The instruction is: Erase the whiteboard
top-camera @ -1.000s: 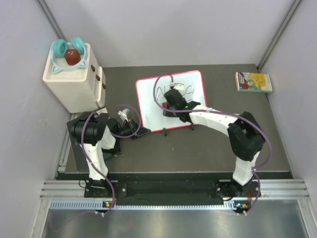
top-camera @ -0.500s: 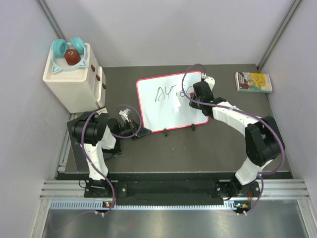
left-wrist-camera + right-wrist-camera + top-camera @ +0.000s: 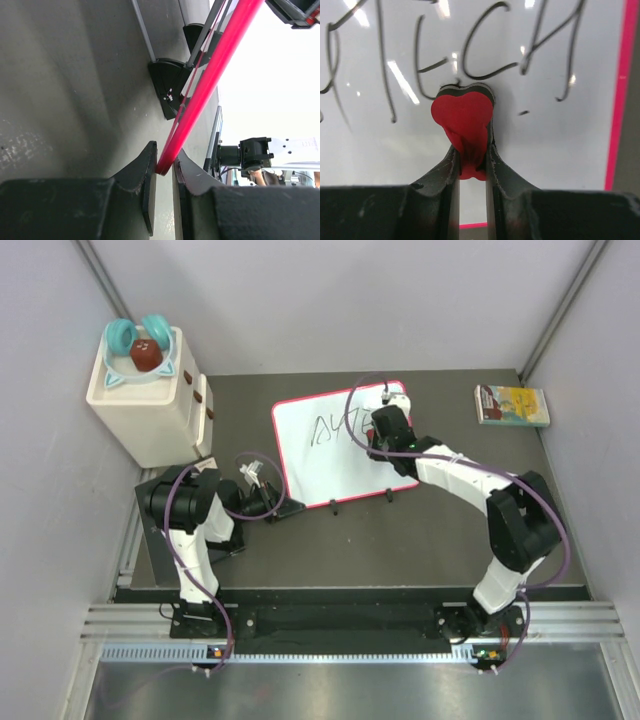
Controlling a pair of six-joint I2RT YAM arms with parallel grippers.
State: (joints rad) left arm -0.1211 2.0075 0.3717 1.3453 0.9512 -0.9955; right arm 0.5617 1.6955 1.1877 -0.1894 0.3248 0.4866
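**While the left arm pins the rim, the right arm wipes**

Right gripper (image 3: 470,155): jaws narrow, clamped on a red heart-shaped eraser (image 3: 463,117). Its felt face is pressed flat on the whiteboard (image 3: 325,465), just below the black marker writing (image 3: 485,50). My guess is the slanted grip is there so wiping pressure goes straight into the surface.

Left gripper (image 3: 165,167): jaws closed to a slit on the board's red rim (image 3: 210,80) at the near-left corner. This is likely an anchor, so that strokes don't slide the board.

The board sits mid-table on the dark mat (image 3: 400,540), face up. Its long axis runs left to right, skewed slightly, with the right end farther from the bases. Its two black feet (image 3: 333,505) are on the near edge, and the writing runs along the far edge.
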